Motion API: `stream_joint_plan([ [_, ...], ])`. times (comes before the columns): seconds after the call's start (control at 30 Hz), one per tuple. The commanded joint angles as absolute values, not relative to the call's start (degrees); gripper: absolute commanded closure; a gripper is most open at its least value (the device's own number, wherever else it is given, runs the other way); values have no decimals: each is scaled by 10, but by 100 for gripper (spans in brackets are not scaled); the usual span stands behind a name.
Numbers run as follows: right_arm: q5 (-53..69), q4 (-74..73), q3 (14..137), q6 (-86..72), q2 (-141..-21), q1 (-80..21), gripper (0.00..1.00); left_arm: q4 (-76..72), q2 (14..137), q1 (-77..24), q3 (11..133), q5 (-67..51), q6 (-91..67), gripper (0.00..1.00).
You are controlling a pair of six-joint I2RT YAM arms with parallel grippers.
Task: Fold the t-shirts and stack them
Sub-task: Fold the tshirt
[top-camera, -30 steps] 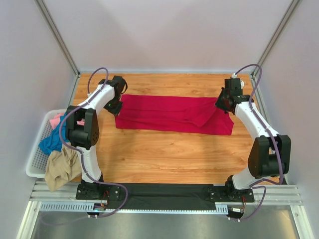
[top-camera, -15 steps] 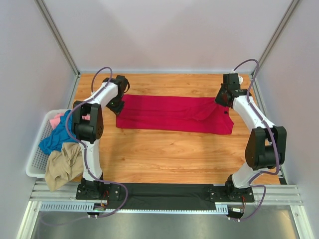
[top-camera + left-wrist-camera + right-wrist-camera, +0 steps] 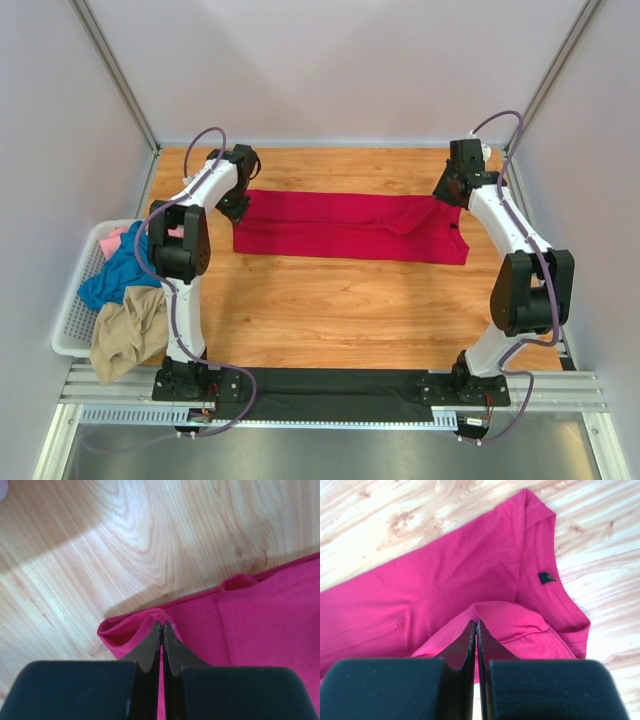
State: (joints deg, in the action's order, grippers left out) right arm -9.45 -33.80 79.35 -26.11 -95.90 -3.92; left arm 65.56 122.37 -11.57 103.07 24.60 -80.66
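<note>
At the far left a white basket sits beside the counter, holding a pink shirt, a teal shirt and a tan shirt that spills over its near rim. Next comes the left gripper, pressed together on a small raised peak of cloth at the left end of the red shirt. That shirt lies as a long band across the far half of the counter. At its right, neck end, the right gripper pinches a turned-over flap of the same shirt.

Both bites look shallow, taken at the very tips. If the arms pull apart or lift unevenly, the cloth could slip from one gripper and the fold would land crooked. The left pinch may also hold only the upper layer. In that case the lower layer would lag and the band would open out.

The overhead view shows the whole band and the waiting shirts, but the wrists hide the jaws. The left wrist view shows the curled hem in the pinch. The right wrist view shows the dark label and the lifted flap, which from overhead reads only as a crease.
</note>
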Motion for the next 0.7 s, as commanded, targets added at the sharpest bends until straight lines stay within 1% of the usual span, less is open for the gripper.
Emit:
stream_joint_plan([
  [0.0,-103,-333,825,-263,-976,-35,100,676,1241,-112,1055,269,-800,100],
  [0.17,-101,-325,824,-270,-993,-35,100,668,1258,-110,1067,265,-782,100],
  [0.33,-101,-334,834,-276,-1018,-35,100,628,1257,-109,1075,247,-753,99],
  [0.4,-114,-341,838,-284,-1024,-34,100,621,1254,-109,1077,246,-744,91],
  [0.43,-119,-343,841,-286,-1030,-35,100,620,1251,-109,1076,248,-742,80],
  [0.53,-123,-345,852,-295,-1043,-34,98,620,1238,-109,1075,255,-733,64],
  [0.67,-91,-347,874,-308,-1068,-29,94,615,1214,-109,1065,261,-721,60],
])
